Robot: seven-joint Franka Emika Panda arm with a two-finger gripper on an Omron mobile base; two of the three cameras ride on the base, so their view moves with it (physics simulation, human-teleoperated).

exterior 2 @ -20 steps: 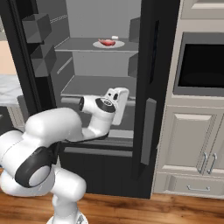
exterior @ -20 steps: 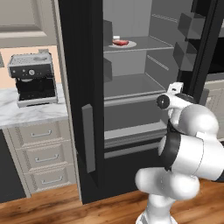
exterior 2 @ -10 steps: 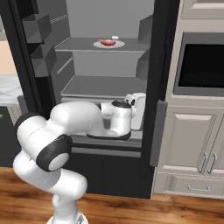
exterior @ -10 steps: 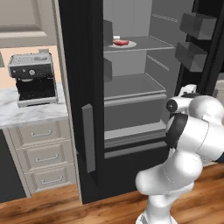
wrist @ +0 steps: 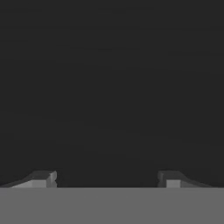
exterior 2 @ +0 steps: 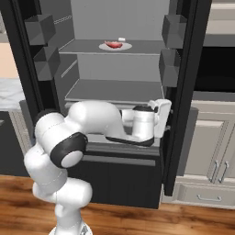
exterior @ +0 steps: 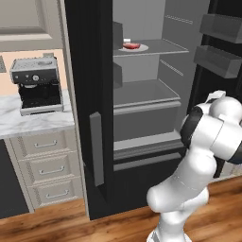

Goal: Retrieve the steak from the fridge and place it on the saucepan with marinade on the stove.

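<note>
The steak [exterior: 132, 46] lies on a round white plate [exterior: 141, 48] on the upper shelf [exterior: 160, 46] of the fridge [exterior: 87, 94], both doors swung wide. Well below it, the white arm [exterior 2: 98, 120] reaches across the lower shelf toward the right door. In the hand view the hand [wrist: 107, 179] faces a dark surface — its fingertips [wrist: 43, 178] stand wide apart, nothing between them. A coffee machine [exterior: 37, 85] sits on the marble worktop [exterior: 28, 124] left of the fridge.
</note>
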